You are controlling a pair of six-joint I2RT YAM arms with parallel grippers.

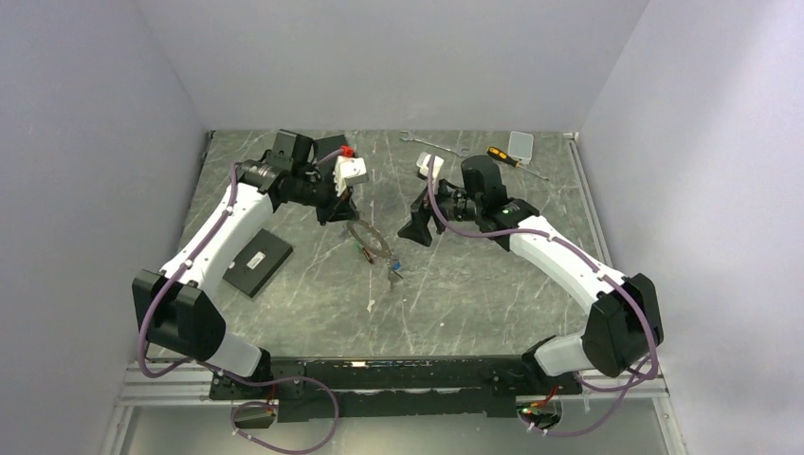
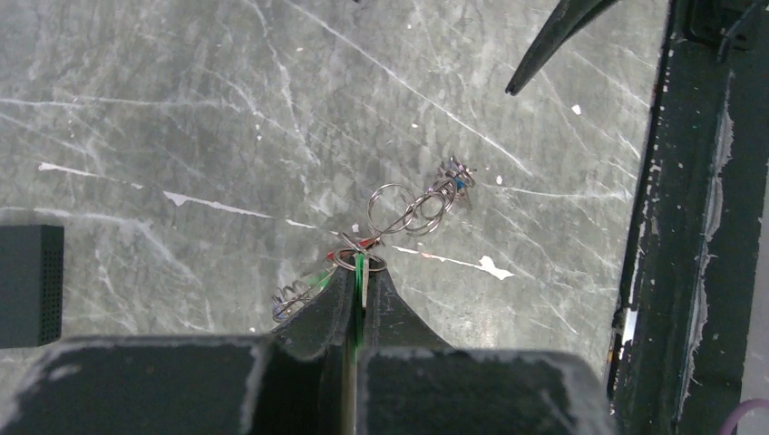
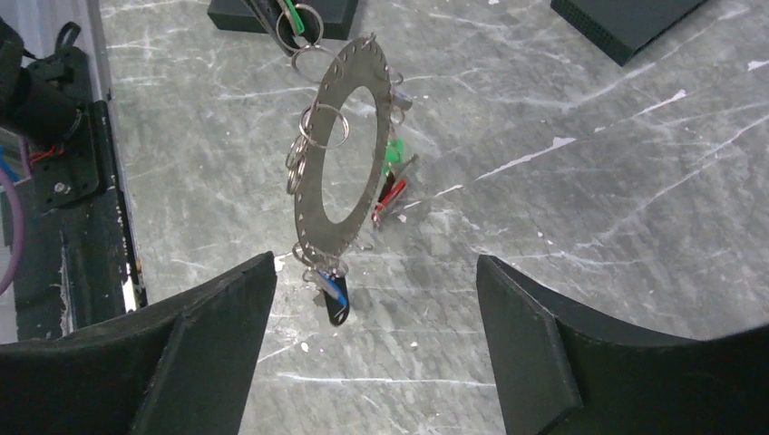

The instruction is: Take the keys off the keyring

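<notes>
Keyring (image 3: 308,208) hangs upright, coloured-tagged keys (image 3: 333,294) dangling.

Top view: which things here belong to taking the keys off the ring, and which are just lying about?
Job: keyring, keys, left gripper, right gripper.
Lying about: black box, wrench, screwdriver, small pale case.

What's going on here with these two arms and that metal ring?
The left gripper is shut on what looks like a green-tagged key at the top of the keyring, so the ring hangs upright from it. More keys with red, green and blue tags dangle from the ring. The right gripper is open, facing the ring without touching it.
</notes>
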